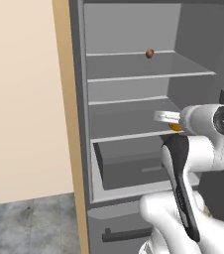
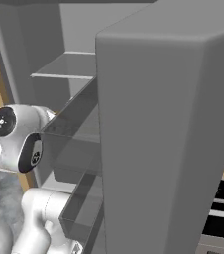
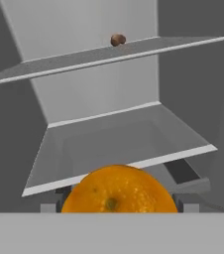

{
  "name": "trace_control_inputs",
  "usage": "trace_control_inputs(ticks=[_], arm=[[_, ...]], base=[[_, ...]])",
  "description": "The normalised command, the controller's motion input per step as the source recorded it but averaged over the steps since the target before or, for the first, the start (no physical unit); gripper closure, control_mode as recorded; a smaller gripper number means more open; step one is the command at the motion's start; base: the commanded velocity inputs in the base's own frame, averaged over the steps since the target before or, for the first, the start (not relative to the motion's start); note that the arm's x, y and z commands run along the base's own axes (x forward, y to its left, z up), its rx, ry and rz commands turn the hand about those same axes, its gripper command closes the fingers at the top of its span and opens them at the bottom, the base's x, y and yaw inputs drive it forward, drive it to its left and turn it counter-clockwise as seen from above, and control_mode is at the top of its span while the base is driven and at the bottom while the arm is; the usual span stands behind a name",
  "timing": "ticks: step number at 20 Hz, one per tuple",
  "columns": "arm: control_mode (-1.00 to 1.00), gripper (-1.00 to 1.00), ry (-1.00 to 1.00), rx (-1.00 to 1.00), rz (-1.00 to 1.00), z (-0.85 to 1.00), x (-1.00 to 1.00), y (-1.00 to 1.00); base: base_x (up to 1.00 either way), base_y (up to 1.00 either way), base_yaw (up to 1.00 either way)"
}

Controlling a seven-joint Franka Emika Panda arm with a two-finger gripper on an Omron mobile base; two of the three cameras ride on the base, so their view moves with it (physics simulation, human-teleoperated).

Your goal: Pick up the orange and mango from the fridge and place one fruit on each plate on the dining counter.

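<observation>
Bright orange fruit, the orange (image 3: 118,191), sat clamped between the gripper (image 3: 118,204) tips inside the fridge (image 1: 134,114). Best withdrawn straight back, clearing the shelf (image 3: 124,154) edge.

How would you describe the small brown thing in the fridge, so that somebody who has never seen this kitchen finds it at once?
Look into the open dark grey fridge beside the tan wooden panel, and find its upper shelf. The small brownish-red round item sits near the back of that shelf, alone. It is much smaller and duller than the bright orange lower down at the claw.
</observation>
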Motion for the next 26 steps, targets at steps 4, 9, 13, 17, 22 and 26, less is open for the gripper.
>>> trace_control_inputs(ticks=[4, 9, 13, 17, 22, 26], arm=[[-1.00, 1.00, 0.01, 0.06, 0.02, 0.73, -0.78, 0.22], [-1.00, 1.00, 0.04, 0.05, 0.10, 0.40, -0.92, 0.25], [1.00, 1.00, 0.00, 0.00, 0.03, 0.01, -0.25, 0.11], [1.00, 1.00, 0.00, 0.00, 0.00, 0.00, 0.00, 0.00], [1.00, 1.00, 0.00, 0.00, 0.00, 0.00, 0.00, 0.00], [1.00, 1.00, 0.00, 0.00, 0.00, 0.00, 0.00, 0.00]], base=[[0.00, 0.00, 0.00], [0.00, 0.00, 0.00], [-0.71, 0.61, 0.11], [-0.56, 0.79, 0.40], [-0.01, 0.43, 0.77], [0.00, 0.06, 0.91]])
